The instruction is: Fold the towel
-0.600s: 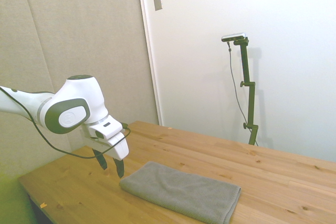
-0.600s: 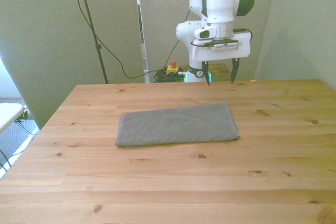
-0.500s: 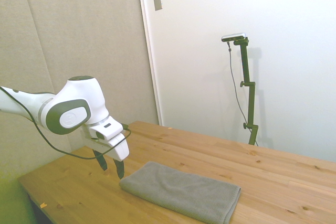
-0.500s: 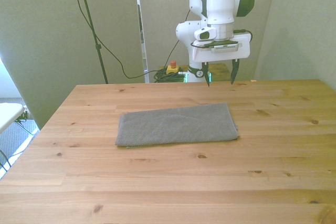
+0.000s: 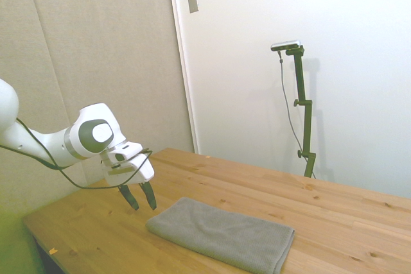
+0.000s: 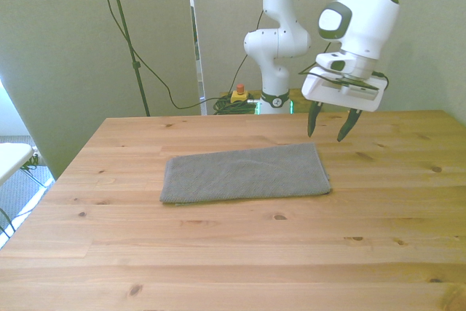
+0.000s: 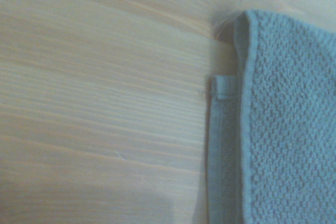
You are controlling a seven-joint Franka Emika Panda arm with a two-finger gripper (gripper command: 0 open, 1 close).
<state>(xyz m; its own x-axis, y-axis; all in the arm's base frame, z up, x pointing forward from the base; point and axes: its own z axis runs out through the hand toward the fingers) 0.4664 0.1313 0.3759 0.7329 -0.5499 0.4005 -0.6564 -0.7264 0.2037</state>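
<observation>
Bare wood is seen on all sides of the towel [image 6: 245, 172] on the table [image 6: 218, 253], so each edge can be approached freely. The gripper [image 6: 330, 126] is held open above the table, just off the towel's end at the front view's right, nothing standing between them.

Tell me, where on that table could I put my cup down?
Bare wood lies between the towel and the table's near edge, and along the front view's left. It is tighter by the towel's right end, where the open tool hangs.
</observation>
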